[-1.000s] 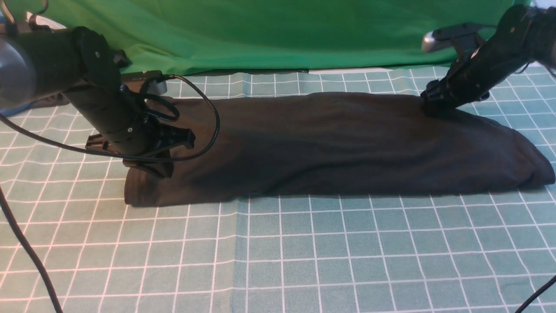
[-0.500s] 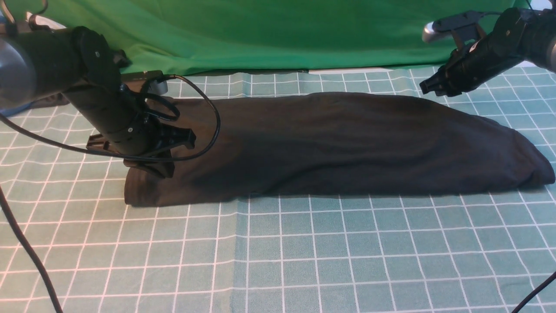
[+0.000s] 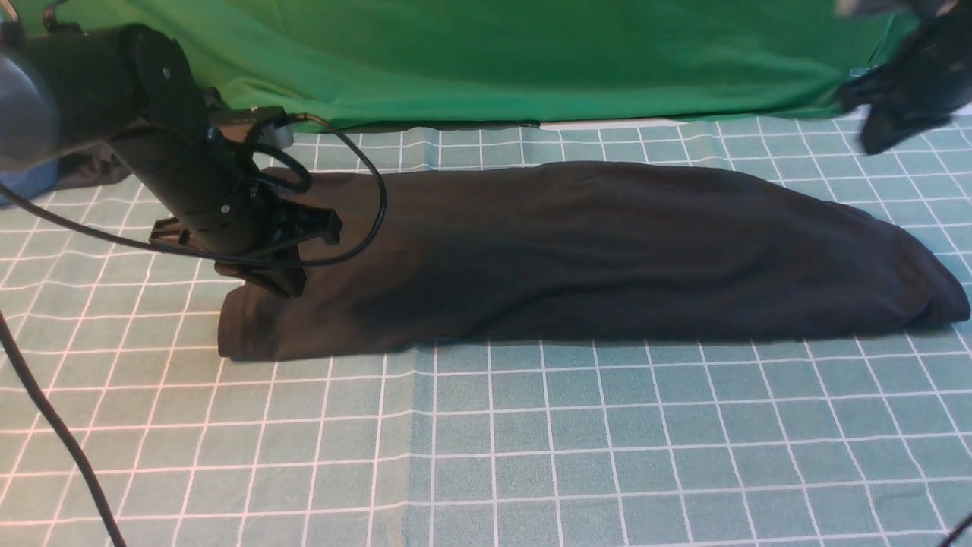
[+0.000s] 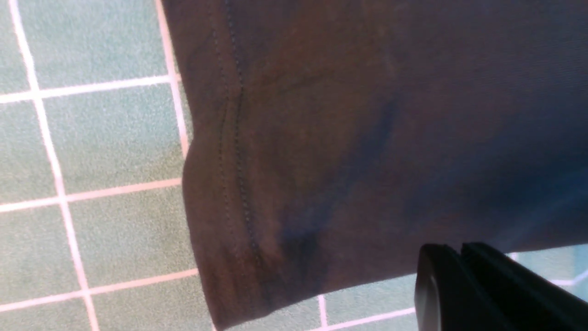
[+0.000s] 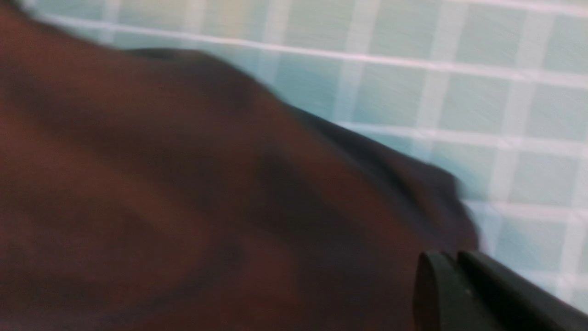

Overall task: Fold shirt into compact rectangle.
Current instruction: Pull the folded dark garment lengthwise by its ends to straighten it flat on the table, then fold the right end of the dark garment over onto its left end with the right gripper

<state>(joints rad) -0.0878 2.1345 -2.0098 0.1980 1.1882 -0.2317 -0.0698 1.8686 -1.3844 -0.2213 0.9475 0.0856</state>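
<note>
The black shirt (image 3: 592,258) lies folded into one long band across the checked table, from the left side to the right edge. My left gripper (image 3: 285,289) hangs just above the shirt's left end, shut with nothing between its fingers. In the left wrist view its closed tips (image 4: 459,253) stand over the shirt (image 4: 344,138) near its stitched hem (image 4: 234,161). My right gripper (image 3: 881,137) is blurred at the far right, raised clear of the shirt. In the right wrist view it (image 5: 455,257) is shut and empty above the shirt's rounded right end (image 5: 183,207).
A green backdrop (image 3: 486,61) hangs along the table's far edge. A blue garment (image 3: 26,186) and a dark grey garment (image 3: 95,169) lie at the far left behind my left arm. The left arm's black cable (image 3: 53,433) trails over the near left of the table.
My right gripper left the shirt's back right edge, shut, and moved up and to the right. My left arm rose slightly. The shirt has not moved.
</note>
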